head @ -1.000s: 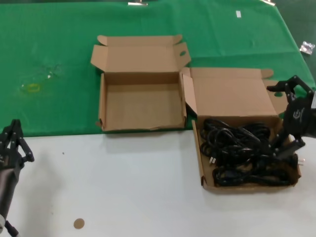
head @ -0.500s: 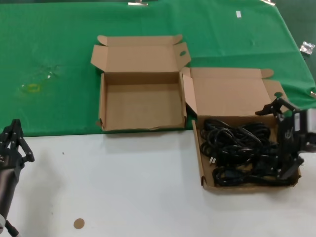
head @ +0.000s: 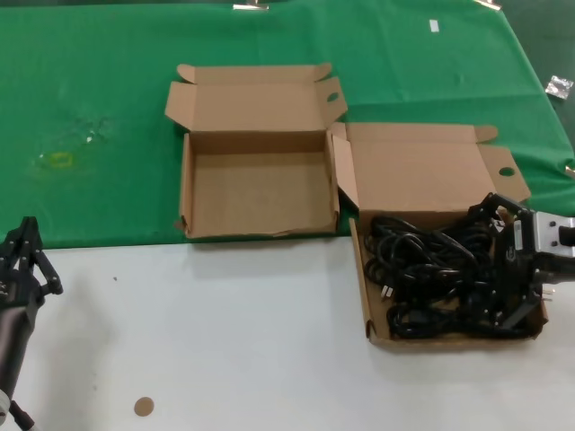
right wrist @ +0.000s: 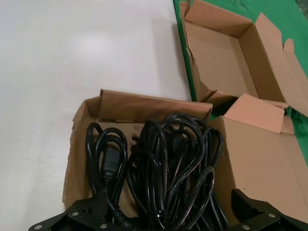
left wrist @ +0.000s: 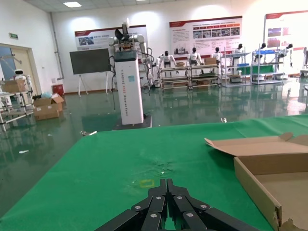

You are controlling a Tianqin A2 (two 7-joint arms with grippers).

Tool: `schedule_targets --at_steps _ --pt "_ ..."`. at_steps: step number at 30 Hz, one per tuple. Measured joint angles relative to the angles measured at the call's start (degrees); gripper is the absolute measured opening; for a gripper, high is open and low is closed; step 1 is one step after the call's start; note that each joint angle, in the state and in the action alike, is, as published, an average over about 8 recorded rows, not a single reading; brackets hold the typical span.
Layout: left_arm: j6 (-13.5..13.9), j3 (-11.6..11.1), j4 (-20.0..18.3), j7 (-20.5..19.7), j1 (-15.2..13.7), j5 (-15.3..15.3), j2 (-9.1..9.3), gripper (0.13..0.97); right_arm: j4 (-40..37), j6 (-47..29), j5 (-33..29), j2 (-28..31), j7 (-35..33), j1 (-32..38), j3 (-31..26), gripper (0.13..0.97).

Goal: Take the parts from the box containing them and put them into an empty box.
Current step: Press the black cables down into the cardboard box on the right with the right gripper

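1. Right gripper is down at the right end of the full box, among the cords. Fingers spread wide, one at each side of the pile in the right wrist view, closed on nothing yet.
2. Left gripper parked low at the tabletop's left edge, well apart from both boxes; fingers pressed together, holding nothing.
3. Risk: cords are tangled, loops overlapping. A grab is likely to catch several bundles, or one loop only, w/ the rest trailing out and dragging.
4. Risk: full box is shallow, light cardboard. Snagged cords could lift or slide it on the lift-out; its near wall already bows.
5. Risk: folded-back lid lies just behind the pile; a finger could clip it.
6. Risk: trailing plugs may catch the empty box's side wall in transfer, since the two boxes sit just beside each other.
7. Cords: black, thin, rubbery, loosely coiled, moulded plugs showing; pile fills most of the full box. Empty box sits open on the green cloth, nothing inside.
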Motion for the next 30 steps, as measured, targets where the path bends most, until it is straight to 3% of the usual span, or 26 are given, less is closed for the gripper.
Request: schedule_targets --at_steps 12,20,24,30 --pt "0.0 0.0 0.0 0.0 0.0 0.0 0.00 0.152 -2.8 0.5 -2.9 -2.6 -1.3 0.7 0.0 0.839" --pt "0.0 0.0 0.0 0.0 0.0 0.0 0.00 0.152 -3.3 1.0 -3.9 -3.5 -2.1 0.7 0.3 0.668" --pt "0.0 0.0 0.0 0.0 0.0 0.0 0.00 0.152 -3.4 1.0 -4.1 -3.7 -2.4 0.7 0.5 0.668" --pt "0.0 0.0 0.0 0.0 0.0 0.0 0.00 0.152 -3.2 0.9 -4.2 -3.9 -2.5 0.6 0.7 0.500"
